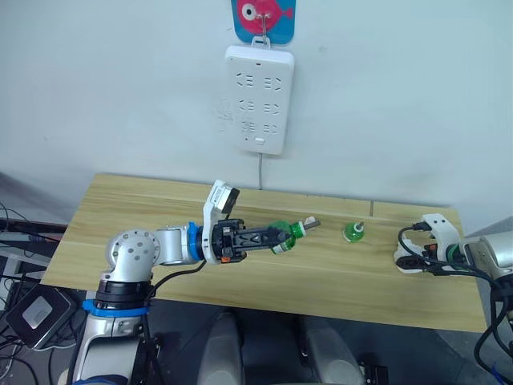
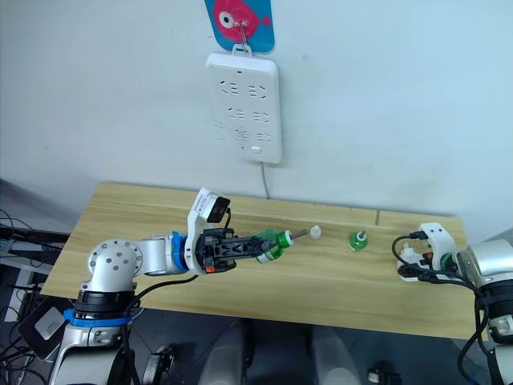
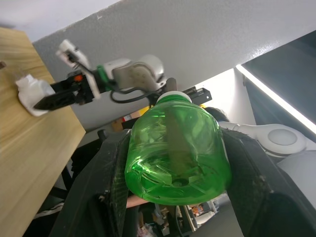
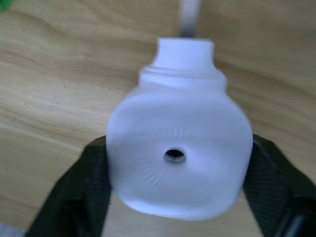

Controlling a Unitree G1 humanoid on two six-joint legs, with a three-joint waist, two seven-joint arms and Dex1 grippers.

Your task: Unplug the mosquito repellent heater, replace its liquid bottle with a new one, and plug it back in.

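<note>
Bottle-swapping appears to be mid-way. The left gripper (image 1: 271, 238) is closed on a green bottle (image 1: 282, 236) carried on its side above the table (image 1: 144, 204), neck and wick pointing towards three o'clock, where the heater waits. This bottle carries a bare wick, and a small whitish cap (image 2: 316, 232) lies on the wood just past its tip, so it is judged to be the new one, uncapped ready for fitting, though the head views are too coarse for certainty. In the left wrist view the bottle's body is seen squeezed between both black fingers (image 3: 256, 187).

A second green bottle (image 1: 353, 232) stands upright on the table, between the two grippers, set aside out of the way; it is taken to be the spent one.

At the three o'clock edge of the table, the right gripper (image 1: 410, 255) is closing round the white heater (image 4: 177, 153), a finger on either flank. The heater is on the wood, unplugged, presumably to be steadied for the incoming bottle. On the wall at twelve o'clock hangs the power strip (image 1: 258, 98), with no plug seen in its sockets.
</note>
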